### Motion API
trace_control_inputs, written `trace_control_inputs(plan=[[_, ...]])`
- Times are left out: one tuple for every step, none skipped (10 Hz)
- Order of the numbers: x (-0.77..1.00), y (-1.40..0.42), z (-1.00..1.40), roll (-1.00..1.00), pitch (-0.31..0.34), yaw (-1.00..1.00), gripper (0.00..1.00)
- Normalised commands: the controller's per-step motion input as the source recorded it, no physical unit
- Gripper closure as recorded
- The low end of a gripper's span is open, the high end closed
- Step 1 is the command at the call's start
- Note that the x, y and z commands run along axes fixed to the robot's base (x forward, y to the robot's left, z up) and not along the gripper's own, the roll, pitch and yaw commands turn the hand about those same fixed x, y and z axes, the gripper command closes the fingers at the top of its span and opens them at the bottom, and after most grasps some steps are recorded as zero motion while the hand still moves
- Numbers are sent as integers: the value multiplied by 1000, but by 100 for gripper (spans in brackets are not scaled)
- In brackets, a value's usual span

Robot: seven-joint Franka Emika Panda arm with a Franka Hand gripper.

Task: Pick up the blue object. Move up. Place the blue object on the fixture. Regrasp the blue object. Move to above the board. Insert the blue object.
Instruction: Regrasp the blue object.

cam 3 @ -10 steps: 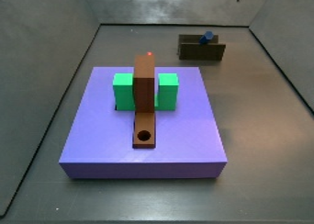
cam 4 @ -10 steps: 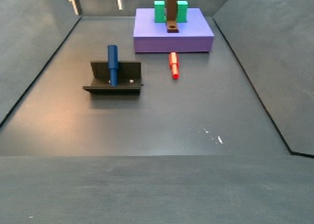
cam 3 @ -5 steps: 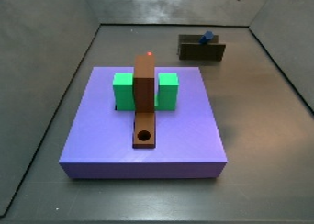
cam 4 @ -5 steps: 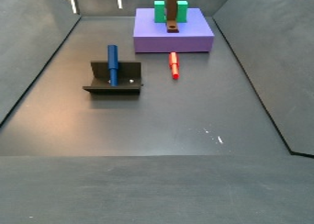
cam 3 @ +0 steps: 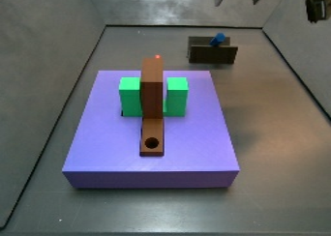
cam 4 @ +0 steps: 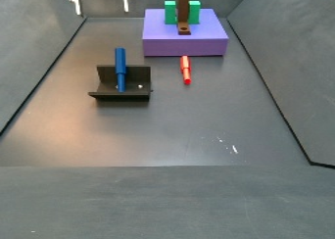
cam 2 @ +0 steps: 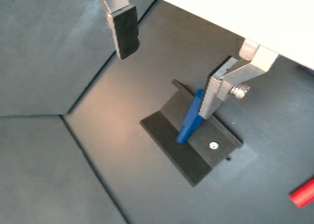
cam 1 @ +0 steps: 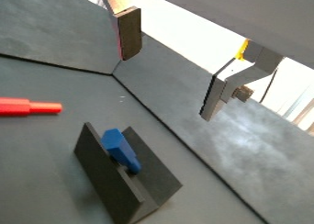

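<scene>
- While the gripper (cam 2: 178, 53) hangs high above the floor with its jaws spread wide and nothing between the fingers (cam 2: 124, 30), the first half of the task looks done, as far as these views let one judge.
- Directly below the open jaws, seen in both wrist views, the blue object (cam 2: 192, 117) stands in the fixture (cam 2: 196, 145), leaning in its slot and free of any grip; so pick-up, lift and placing on the fixture appear complete.
- Regrasping seems to be the step in hand: the fingers are well above the peg and apart from it, so a descent and a closing of the jaws are yet to come.
- Beyond the fixture, off to one side of the jaws, a red peg (cam 4: 185, 69) lies flat on the floor, no part of the job.
- Farthest from the jaws, the board (cam 3: 153, 103) stands on the lilac slab (cam 3: 104, 148) between two green blocks (cam 3: 177, 95), its hole (cam 3: 153, 142) unfilled; carrying over and inserting remain.
</scene>
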Motion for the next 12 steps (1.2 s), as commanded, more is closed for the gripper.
trace_control_inputs(plan=[[14,-26,-283,231,0,0,0],[31,0,-460,86,-20,0,0],[23,0,-526,66,-171,0,0],[14,0,-523,160,-203,0,0],[0,0,-523,323,-160,-6,0],[-111,43,-557,360,-114,-46,0],[-197,91,-551,400,-94,-63,0],[-191,100,-489,320,-49,-80,0],[-203,140,-337,240,0,-149,0],[-120,69,-317,231,0,-157,0],[-89,29,-391,280,0,-171,0],[0,0,-343,226,0,-183,0]])
